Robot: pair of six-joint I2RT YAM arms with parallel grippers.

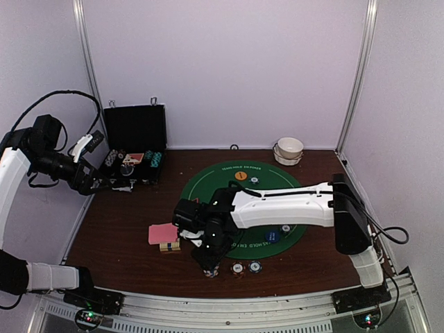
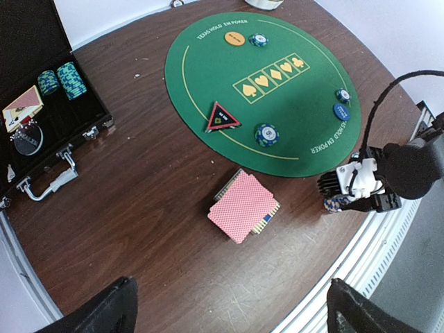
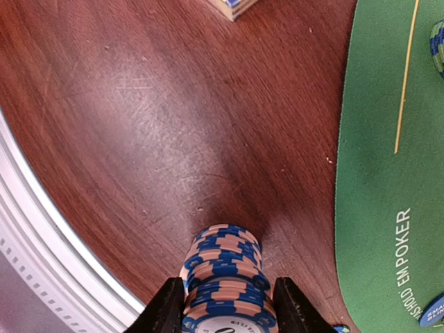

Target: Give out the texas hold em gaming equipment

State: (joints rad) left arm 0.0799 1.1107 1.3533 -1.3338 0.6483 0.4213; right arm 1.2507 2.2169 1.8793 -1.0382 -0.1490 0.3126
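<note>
Right gripper [image 3: 227, 305]: clamped on the chip stack [image 3: 223, 270], one finger pressed against each side, high up on the stack.
Chip stack: a tall pink-and-blue column over bare wood near the table's front edge, off the green mat [image 3: 374, 139]. You cannot tell whether its base touches the wood.
Neighbours: two short chip piles [image 1: 246, 266] sit just beside it on the mat side, and the pink-backed cards [image 2: 241, 206] lie on the other side.
Left gripper [image 2: 230, 284]: fingers spread wide with nothing between them, parked by the black case [image 1: 135, 135].
Step in hand: probably placing this stack as one player's share in the near row.
Do it well: keep the column vertical and the squeeze even. The lower chips extend below the fingers and can slide.
Release: make sure the stack is standing flat on the wood, then open slowly and rise straight up.
Risk: drifting sideways could knock the short piles or tip the stack towards the table edge.
</note>
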